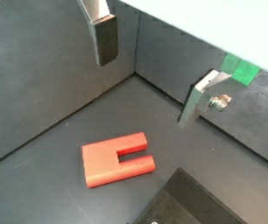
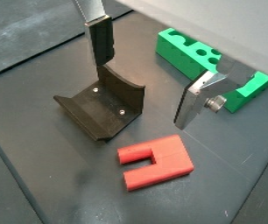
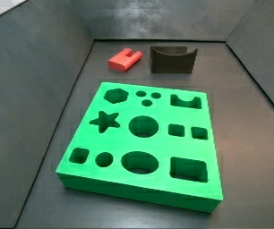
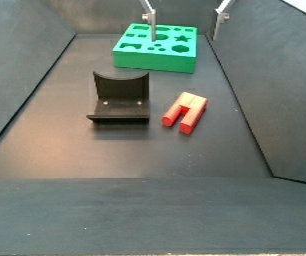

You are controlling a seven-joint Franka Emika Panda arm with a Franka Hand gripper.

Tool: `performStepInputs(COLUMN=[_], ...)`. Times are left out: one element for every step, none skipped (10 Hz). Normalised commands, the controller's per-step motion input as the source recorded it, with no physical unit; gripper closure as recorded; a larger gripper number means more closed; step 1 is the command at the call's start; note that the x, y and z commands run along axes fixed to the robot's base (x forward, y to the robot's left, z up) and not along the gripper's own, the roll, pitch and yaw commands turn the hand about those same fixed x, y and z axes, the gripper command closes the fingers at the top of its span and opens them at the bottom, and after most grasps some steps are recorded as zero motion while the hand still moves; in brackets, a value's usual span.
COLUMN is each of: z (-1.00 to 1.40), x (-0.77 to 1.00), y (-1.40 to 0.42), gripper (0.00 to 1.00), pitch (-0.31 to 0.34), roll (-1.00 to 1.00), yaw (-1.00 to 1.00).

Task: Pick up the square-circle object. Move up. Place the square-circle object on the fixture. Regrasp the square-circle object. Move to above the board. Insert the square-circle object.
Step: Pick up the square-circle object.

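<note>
Nearest to you in a side view is the bare dark floor (image 4: 116,200) of the bin, and beyond it the fixture (image 4: 118,97) and the square-circle object (image 4: 184,111) lie side by side, just apart, not touching. You see the red piece flat on the floor, its notch open between two prongs; in both wrist views it lies free below the gripper (image 2: 148,79), with nothing gripping it (image 1: 117,158). In a wrist view, the fixture (image 2: 102,107) sits just beside the red piece (image 2: 155,165), its curved notch facing up and empty.

Your claw is spread wide, holding nothing: one silver finger (image 1: 102,35) and its mate (image 1: 202,94) stand well apart with only floor between them. At the top of a side view only the finger tips (image 4: 148,14) show, above the far end of the bin.

Behind the fixture lies the board (image 4: 157,45), flat on the floor, its star, hexagon, round and square holes all unfilled (image 3: 142,132). Sloped grey walls (image 3: 55,80) close the bin on both sides. Nothing lies between the claw and the red piece.
</note>
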Motion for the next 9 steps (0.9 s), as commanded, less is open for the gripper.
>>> performStepInputs(z=[-0.27, -0.67, -0.78, -0.8, -0.79, -0.71, -0.59, -0.61, -0.73], x=[-0.07, -0.1, -0.03, -0.05, 0.0, -0.05, -0.27, -0.22, -0.33], y=[0.0, 0.0, 0.0, 0.0, 0.0, 0.0, 0.0, 0.0, -0.07], gripper=[0.0, 0.0, 0.0, 0.0, 0.0, 0.0, 0.0, 0.0, 0.0], pitch=[-0.086, -0.021, 0.0, 0.0, 0.0, 0.0, 0.0, 0.0, -0.067], roll=[-0.07, -0.04, 0.0, -0.08, -0.13, -0.06, 0.01, 0.0, -0.14], yaw=[-0.39, -0.43, -0.53, -0.71, -0.71, -0.67, -0.52, -0.41, -0.36])
